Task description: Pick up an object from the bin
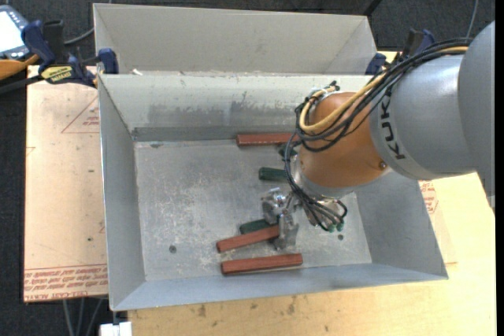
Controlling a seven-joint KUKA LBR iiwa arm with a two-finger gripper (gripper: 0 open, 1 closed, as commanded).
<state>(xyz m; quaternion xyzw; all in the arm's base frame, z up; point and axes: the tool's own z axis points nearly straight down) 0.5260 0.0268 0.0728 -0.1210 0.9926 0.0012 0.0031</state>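
Observation:
My gripper (281, 226) reaches down into the bin's lower middle, its metal fingers low over a reddish-brown stick (246, 240) that lies slanted on the floor. A small dark green piece (254, 226) sits right beside the fingers, touching that stick. A second reddish-brown stick (261, 264) lies flat just below, near the front wall. Whether the fingers grip anything cannot be made out.
A third reddish-brown stick (264, 139) lies along the back wall, partly under the arm's orange cover. Another dark green piece (272, 173) peeks out left of that cover. The arm and its cables hide part of the bin's right half.

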